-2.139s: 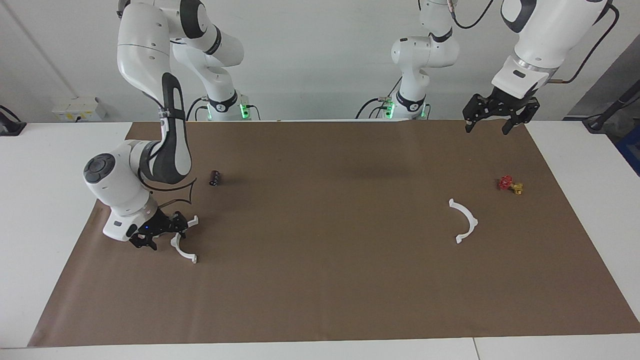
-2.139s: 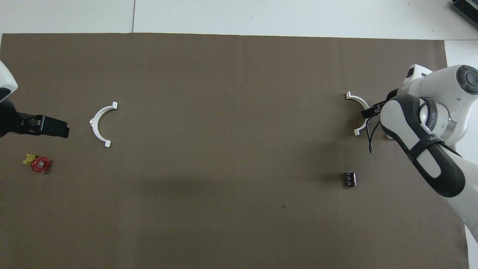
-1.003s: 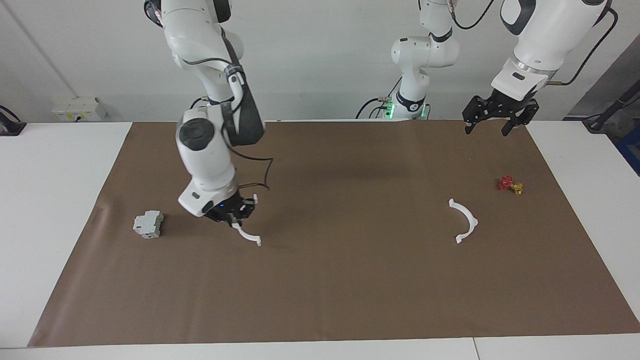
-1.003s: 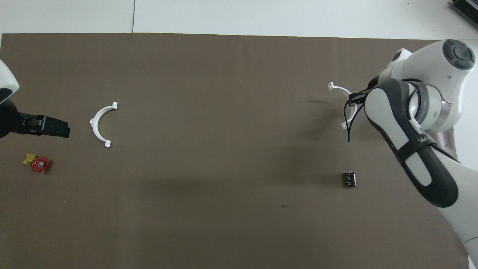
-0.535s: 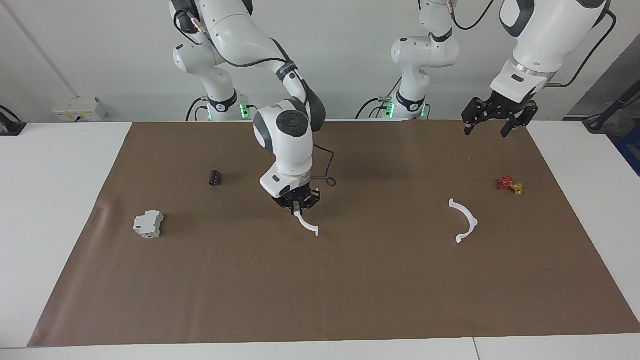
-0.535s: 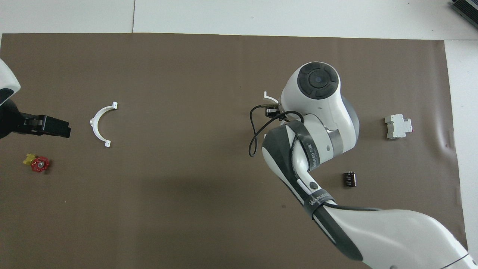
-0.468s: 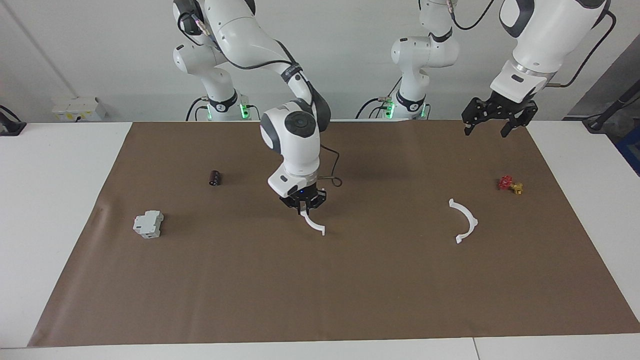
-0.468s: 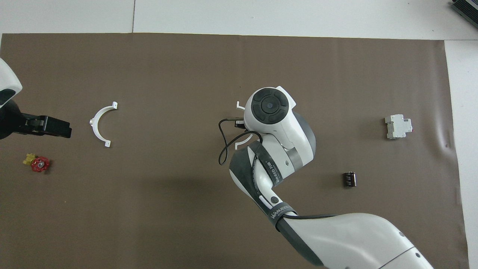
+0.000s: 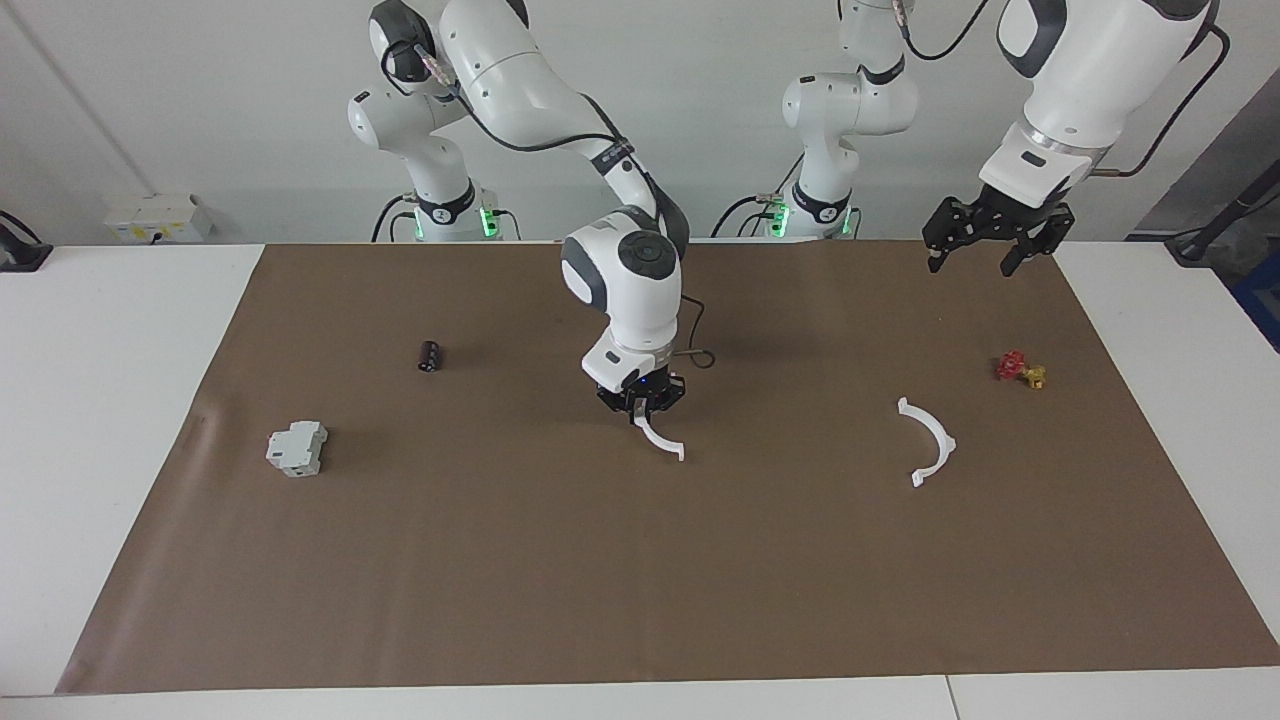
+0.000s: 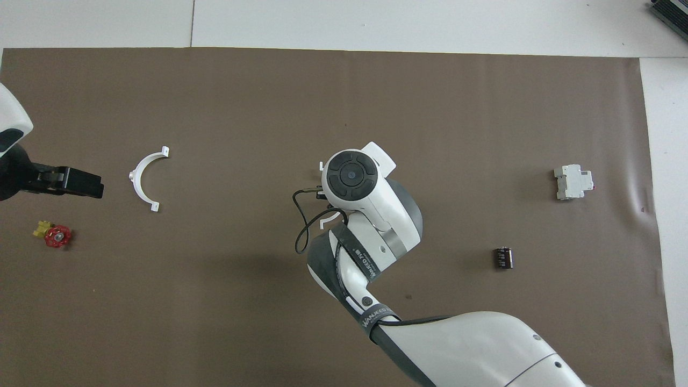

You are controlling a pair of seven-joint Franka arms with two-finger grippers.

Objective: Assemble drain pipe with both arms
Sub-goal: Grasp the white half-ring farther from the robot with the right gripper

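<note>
White plastic half-ring arc rests clamped in the right gripper on the brown mat's middle; its twin arc lies flat near the waiting, spread-fingered left gripper

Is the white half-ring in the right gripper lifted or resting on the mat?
Resting: white plastic half-ring sits in right gripper, on the brown mat.

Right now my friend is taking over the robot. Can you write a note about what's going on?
Right gripper: shut on one half-ring, held on the middle of the mat.
Left gripper: open, waiting up in the air at its own end of the table.
Other half-ring: lying on the mat, near the red-and-yellow valve.
Done: one half gripped.
Left: grab the other half and join the two into a ring.
</note>
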